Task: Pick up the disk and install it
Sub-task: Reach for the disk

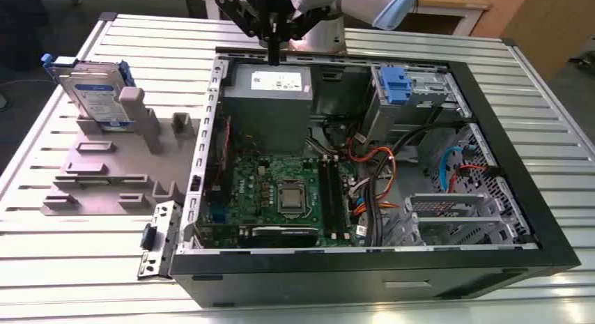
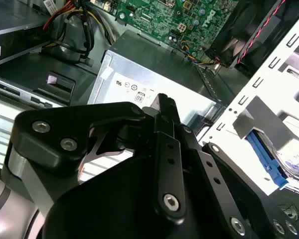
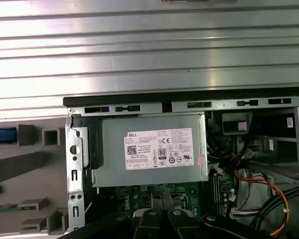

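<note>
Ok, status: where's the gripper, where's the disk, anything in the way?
Gripper empty, jaws shut, above power supply. Disk upright in grey holder, outside case, untouched. Nothing seen between them.

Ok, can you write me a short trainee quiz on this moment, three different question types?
1. True or false: the gripper holds the hard drive.
2. Where is the hard drive? A) standing in the grey fixture beside the computer case; B) inside that case; C) on the floor.
3. Fill in: the gripper hangs over the case's ____.
Key: 1 false; 2 A; 3 power supply.
</note>
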You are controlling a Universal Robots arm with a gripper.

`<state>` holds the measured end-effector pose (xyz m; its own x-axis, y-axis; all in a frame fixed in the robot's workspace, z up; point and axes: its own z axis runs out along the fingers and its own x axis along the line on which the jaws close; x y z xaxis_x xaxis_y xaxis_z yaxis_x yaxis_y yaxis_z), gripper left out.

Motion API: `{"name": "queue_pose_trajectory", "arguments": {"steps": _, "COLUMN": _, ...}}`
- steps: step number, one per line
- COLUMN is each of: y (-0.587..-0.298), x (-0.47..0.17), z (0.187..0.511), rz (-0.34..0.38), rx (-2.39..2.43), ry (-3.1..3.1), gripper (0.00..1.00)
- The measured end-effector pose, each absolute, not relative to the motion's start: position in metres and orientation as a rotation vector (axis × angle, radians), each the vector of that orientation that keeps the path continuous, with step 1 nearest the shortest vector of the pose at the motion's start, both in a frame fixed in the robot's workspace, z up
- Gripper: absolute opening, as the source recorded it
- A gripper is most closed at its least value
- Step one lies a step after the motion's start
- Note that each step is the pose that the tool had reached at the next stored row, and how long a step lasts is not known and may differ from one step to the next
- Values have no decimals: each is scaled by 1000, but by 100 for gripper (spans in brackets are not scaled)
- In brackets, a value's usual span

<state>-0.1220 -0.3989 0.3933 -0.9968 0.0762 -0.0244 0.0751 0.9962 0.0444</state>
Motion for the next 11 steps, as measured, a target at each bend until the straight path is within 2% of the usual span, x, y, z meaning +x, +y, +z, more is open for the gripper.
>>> {"name": "queue_pose_trajectory", "arguments": {"steps": 11, "y": -399, "x": -123, "z": 393, "rz": 68, "rx": 118, "ry": 3112, "gripper": 11}}
